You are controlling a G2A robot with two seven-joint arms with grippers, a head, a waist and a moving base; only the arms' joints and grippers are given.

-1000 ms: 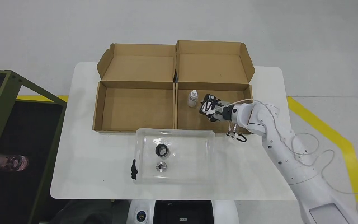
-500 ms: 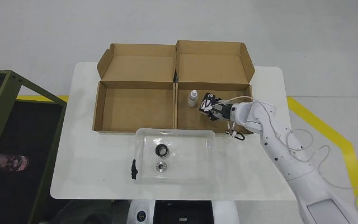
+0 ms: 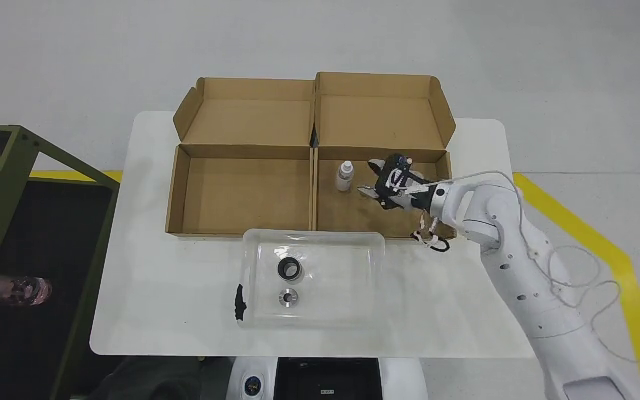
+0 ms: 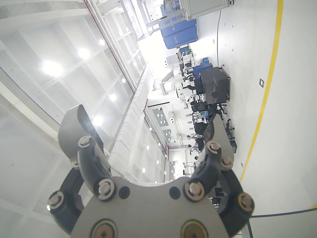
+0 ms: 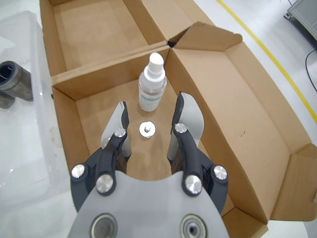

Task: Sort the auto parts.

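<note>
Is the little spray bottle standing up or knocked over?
Standing up: the spray bottle sits on its base inside the cardboard box, its white cap on top.

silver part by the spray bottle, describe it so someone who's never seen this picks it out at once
On the white table, take the cardboard box on the robot's right of the two. On its floor beside the upright spray bottle lies a silver disc: flat, round, metal, and the box's only other item.

Top view: overhead, straight down on the whole tabletop (image 3: 150,280). Right wrist view: close, angled down into the right box (image 5: 247,112), also seen from above. Left wrist view: aimed out across the room, tilted sideways.
</note>
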